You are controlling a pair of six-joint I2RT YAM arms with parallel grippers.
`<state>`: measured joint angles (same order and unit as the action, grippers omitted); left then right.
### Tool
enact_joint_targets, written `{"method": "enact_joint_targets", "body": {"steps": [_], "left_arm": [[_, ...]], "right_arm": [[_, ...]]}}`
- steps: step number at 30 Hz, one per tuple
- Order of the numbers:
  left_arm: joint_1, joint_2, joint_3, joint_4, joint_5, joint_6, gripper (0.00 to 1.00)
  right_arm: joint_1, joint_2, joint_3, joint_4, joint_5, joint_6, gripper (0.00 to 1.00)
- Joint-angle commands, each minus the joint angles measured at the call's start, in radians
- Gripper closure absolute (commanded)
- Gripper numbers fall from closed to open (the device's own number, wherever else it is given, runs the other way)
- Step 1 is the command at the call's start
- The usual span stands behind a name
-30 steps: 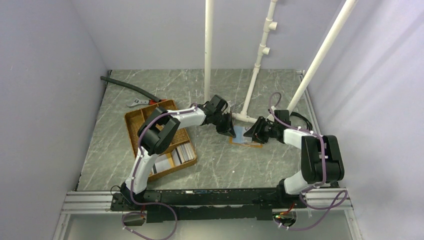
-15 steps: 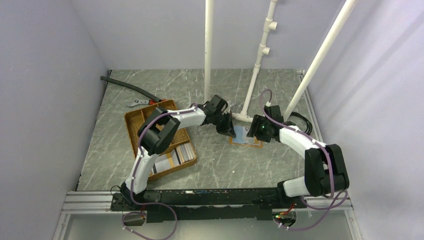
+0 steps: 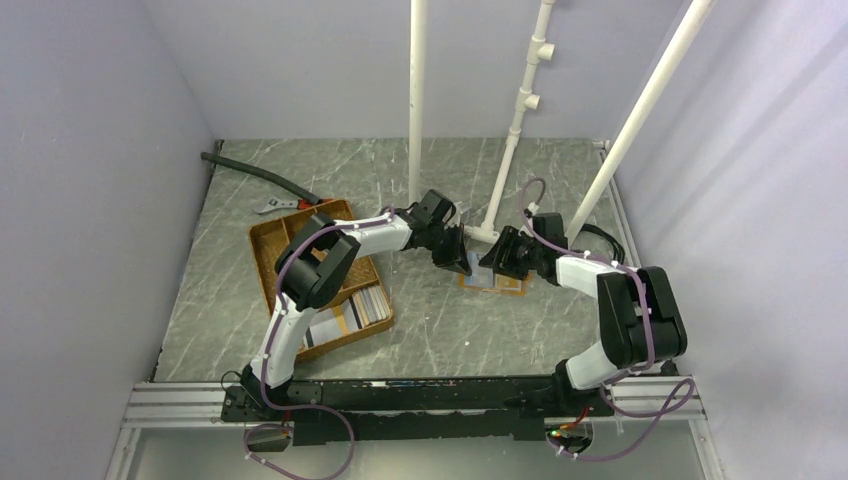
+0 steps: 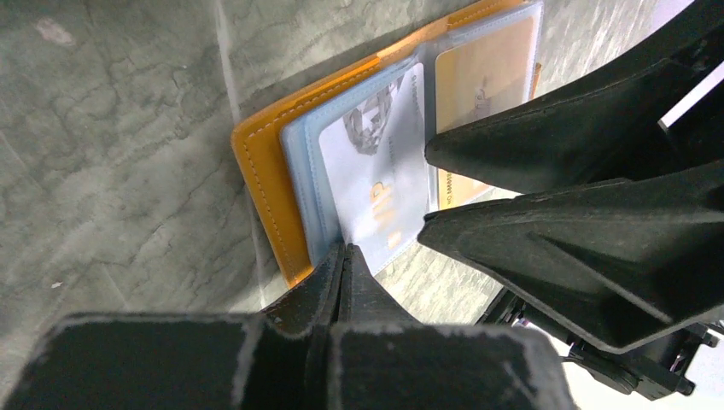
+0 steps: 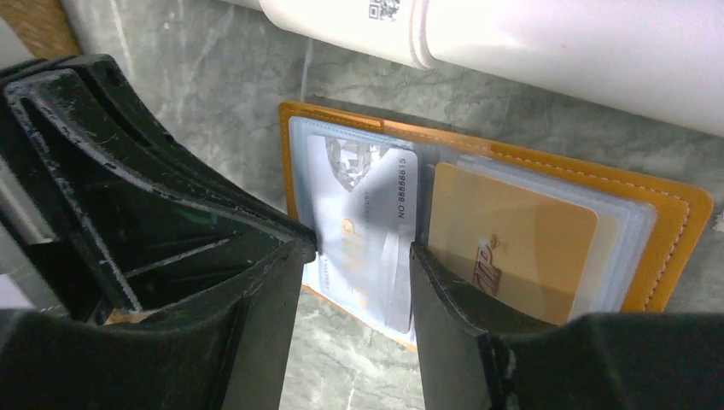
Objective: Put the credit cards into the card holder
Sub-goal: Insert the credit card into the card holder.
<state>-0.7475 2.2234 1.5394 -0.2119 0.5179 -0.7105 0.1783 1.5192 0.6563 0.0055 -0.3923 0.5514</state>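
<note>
The card holder lies open and flat on the worktop, mid-table, just in front of the white pipe, between both arms. The left tool is pressed together with nothing seen between its fingers, and its tip sits down at the holder's edge by the corner of the pale card. We read that as a pin, so the holder doesn't slide or flip while the card goes in. The right tool is spread and pinches nothing. Its jaws stand either side of the pale card; we cannot tell whether the tips touch it. The pale card is partway into the clear sleeve on the left half, and it lies within the orange edge, but we judge it not fully seated. The spread jaws look set to nudge it or re-grip it along the sleeve. The gold card sits in the sleeve on the other half and looks done. More cards lie in the brown tray, well apart to the left, so we judge the task still has a way to go. The main risk, as we see it, is that the sleeve mouth buckles if the push comes in off-axis.
</note>
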Motion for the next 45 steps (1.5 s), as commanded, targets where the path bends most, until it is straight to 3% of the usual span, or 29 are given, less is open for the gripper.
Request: {"method": "enact_joint_targets", "body": {"steps": [1,7,12,15,20,23,27,34,40,45], "left_arm": [[-0.007,0.032,-0.013,-0.072,-0.092,0.056,1.00],[-0.005,-0.037,-0.036,-0.034,-0.052,0.037,0.99],[0.000,-0.090,-0.066,-0.015,-0.051,-0.002,0.81],[0.000,-0.109,-0.088,-0.002,-0.066,-0.010,0.78],[0.000,-0.120,-0.125,0.012,-0.093,-0.028,0.82],[0.000,-0.109,-0.111,-0.025,-0.122,-0.021,0.92],[-0.001,-0.059,-0.089,-0.044,-0.128,-0.012,0.99],[-0.008,-0.024,-0.084,-0.042,-0.118,-0.017,1.00],[-0.008,-0.045,-0.071,-0.075,-0.138,0.009,1.00],[-0.008,-0.044,-0.066,-0.083,-0.136,0.009,1.00]], "right_arm": [[-0.033,-0.051,-0.061,0.139,-0.185,0.095,0.49],[-0.034,-0.107,-0.030,-0.065,0.011,-0.012,0.46],[-0.027,-0.109,-0.058,-0.083,0.042,-0.004,0.48],[-0.022,-0.101,-0.071,-0.076,0.049,-0.012,0.47],[-0.019,-0.073,-0.073,-0.052,0.030,-0.012,0.48],[-0.018,-0.070,-0.068,-0.056,0.035,-0.014,0.48],[-0.015,-0.056,-0.071,-0.033,0.018,-0.008,0.48],[0.011,-0.021,-0.081,0.123,-0.131,0.099,0.49],[0.010,-0.121,-0.061,-0.024,-0.009,0.021,0.47],[0.019,-0.098,-0.052,-0.102,0.114,-0.013,0.47]]}}
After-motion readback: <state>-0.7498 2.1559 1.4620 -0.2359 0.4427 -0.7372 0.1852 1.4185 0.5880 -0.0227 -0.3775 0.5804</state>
